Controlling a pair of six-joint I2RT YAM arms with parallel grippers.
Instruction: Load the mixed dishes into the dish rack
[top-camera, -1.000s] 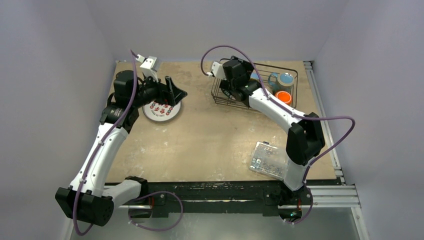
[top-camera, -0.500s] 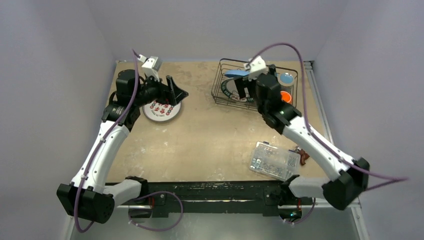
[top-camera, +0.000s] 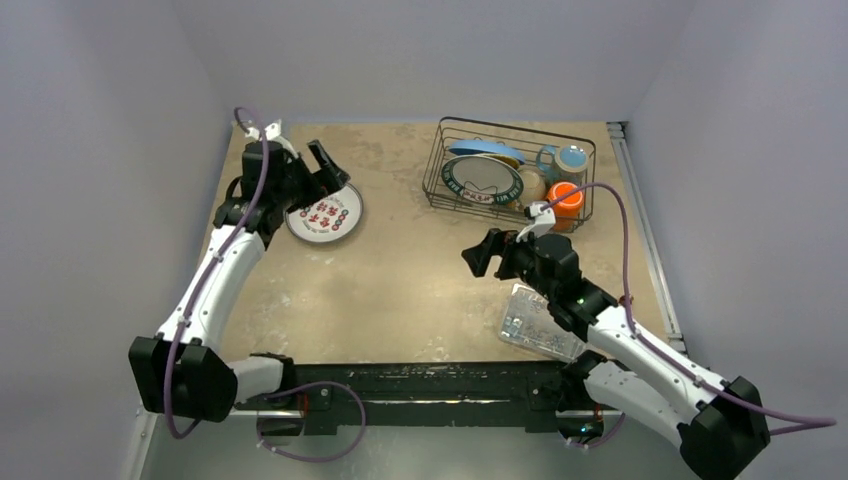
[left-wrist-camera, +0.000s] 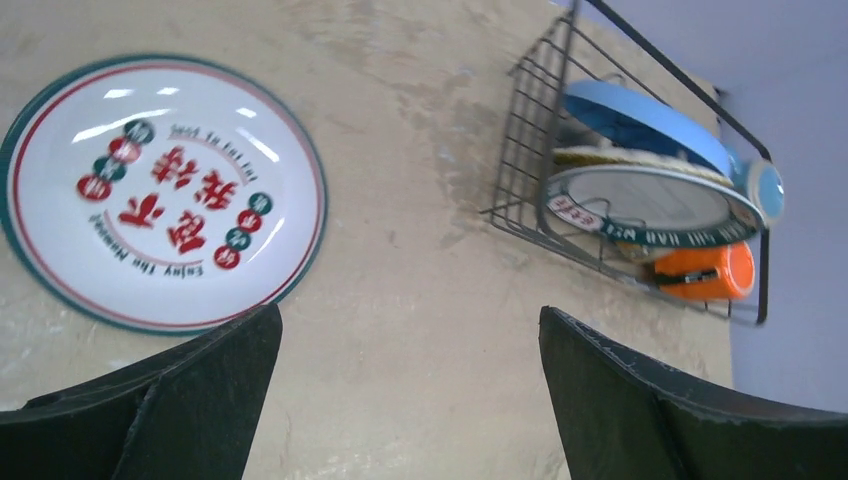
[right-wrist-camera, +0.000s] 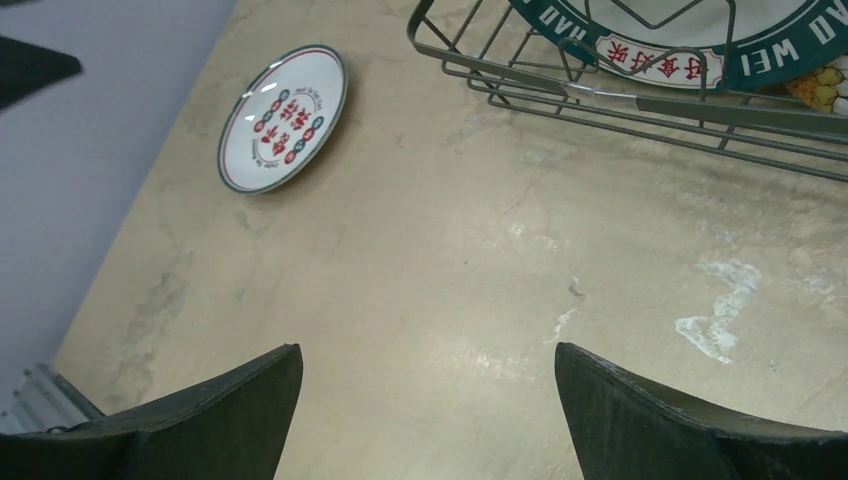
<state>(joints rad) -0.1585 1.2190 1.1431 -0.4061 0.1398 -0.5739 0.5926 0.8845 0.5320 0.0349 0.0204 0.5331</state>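
Note:
The black wire dish rack (top-camera: 432, 185) stands at the back right. It holds a blue plate (top-camera: 487, 150), a white plate with a dark green lettered rim (top-camera: 483, 180), an orange cup (top-camera: 567, 197) and a light-blue mug (top-camera: 571, 158). A white plate with red characters and a thin green rim (top-camera: 324, 213) lies flat on the table at the back left. My left gripper (top-camera: 330, 165) hovers open just beyond that plate's far edge, empty. My right gripper (top-camera: 480, 255) is open and empty over the table's middle, in front of the rack.
A clear plastic box of small parts (top-camera: 535, 320) lies under my right forearm near the front edge. The rack's near wall (right-wrist-camera: 600, 95) crosses the top of the right wrist view. Walls close in the table at the left, the back and the right.
My right arm has pulled back from the dish rack to the middle of the table. The left gripper has shifted left and back beside the white plate and opened wider.

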